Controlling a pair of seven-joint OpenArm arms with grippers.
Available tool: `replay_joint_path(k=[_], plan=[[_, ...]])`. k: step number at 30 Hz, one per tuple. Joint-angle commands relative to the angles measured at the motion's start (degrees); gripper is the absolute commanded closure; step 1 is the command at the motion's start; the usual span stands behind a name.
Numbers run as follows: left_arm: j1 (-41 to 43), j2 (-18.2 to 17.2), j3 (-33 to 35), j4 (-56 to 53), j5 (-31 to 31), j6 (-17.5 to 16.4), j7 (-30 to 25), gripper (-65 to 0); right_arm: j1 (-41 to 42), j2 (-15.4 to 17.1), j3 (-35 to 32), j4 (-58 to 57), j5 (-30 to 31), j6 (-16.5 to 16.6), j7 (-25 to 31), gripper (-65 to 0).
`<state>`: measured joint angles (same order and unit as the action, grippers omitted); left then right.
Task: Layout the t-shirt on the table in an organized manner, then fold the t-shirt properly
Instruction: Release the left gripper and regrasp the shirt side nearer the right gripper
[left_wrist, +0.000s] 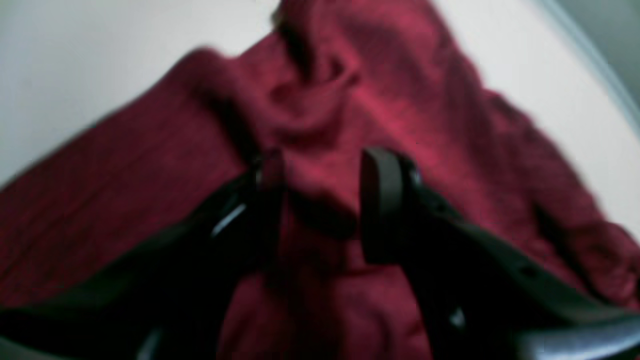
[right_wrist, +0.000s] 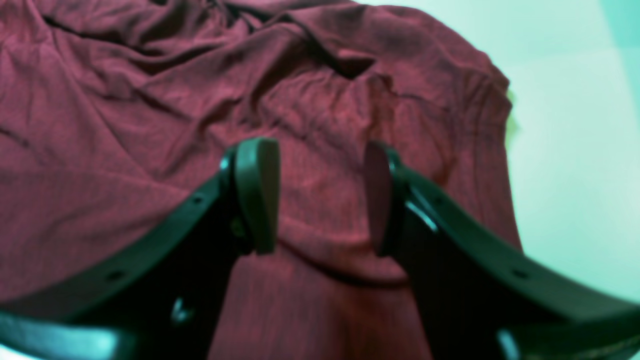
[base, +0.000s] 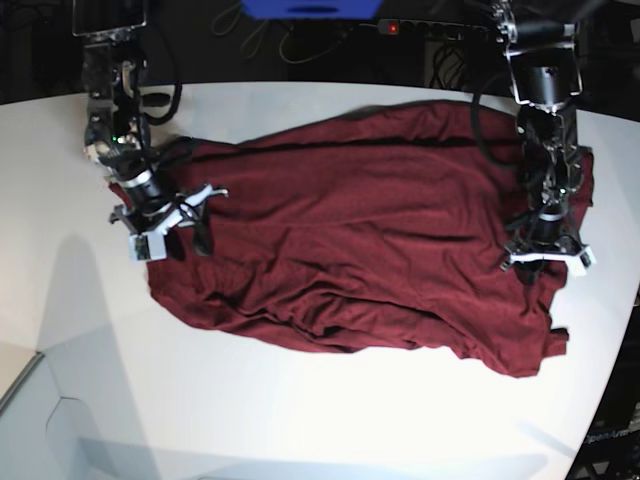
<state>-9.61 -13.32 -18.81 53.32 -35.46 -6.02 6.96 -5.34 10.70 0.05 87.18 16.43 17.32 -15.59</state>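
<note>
Rumpled maroon t-shirt (base: 370, 240) across table (base: 300, 420)

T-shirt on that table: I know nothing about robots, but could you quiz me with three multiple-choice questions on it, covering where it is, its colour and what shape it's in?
1. Where is the t-shirt?
A. Hanging from a rack
B. Lying on the white table
C. Stuffed in a basket

2. What colour is it?
A. Dark red
B. Navy blue
C. Yellow

3. What state is it in?
A. Folded into a neat square
B. Rolled into a tube
C. Spread out but wrinkled, not yet folded

Answers:
1. B: the base view shows the t-shirt resting on the table, with white surface around most of it.
2. A: all three views show plain dark red cloth.
3. C: it lies open across the table, with creases and bunched edges.
</note>
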Motion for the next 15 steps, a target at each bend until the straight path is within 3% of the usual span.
replay_joint_path(k=[1,7,13,15], plan=[[-1.69,-0.61,-0.14,-1.06,-0.27,-0.70,-1.20,-24.6,2.05,-0.46,0.34,-1.07,0.23,0.13,1.66,-28.1],[-3.45,-2.28,-0.14,-6.33,-0.19,-0.70,-0.94,-24.6,8.38,-0.46,0.34,-10.82,0.23,0.13,1.40,-28.1],[-0.11,-4.04,-0.14,-5.36,-0.71,-0.70,-0.68,-24.6,5.39,1.04,-0.01,-12.58,0.23,0.13,1.75,-28.1],[2.09,-4.66,-0.58,-2.81,-0.80,-0.70,1.87,-24.6,3.54,1.21,0.25,-12.85,0.23,0.13,1.75,-28.1]])
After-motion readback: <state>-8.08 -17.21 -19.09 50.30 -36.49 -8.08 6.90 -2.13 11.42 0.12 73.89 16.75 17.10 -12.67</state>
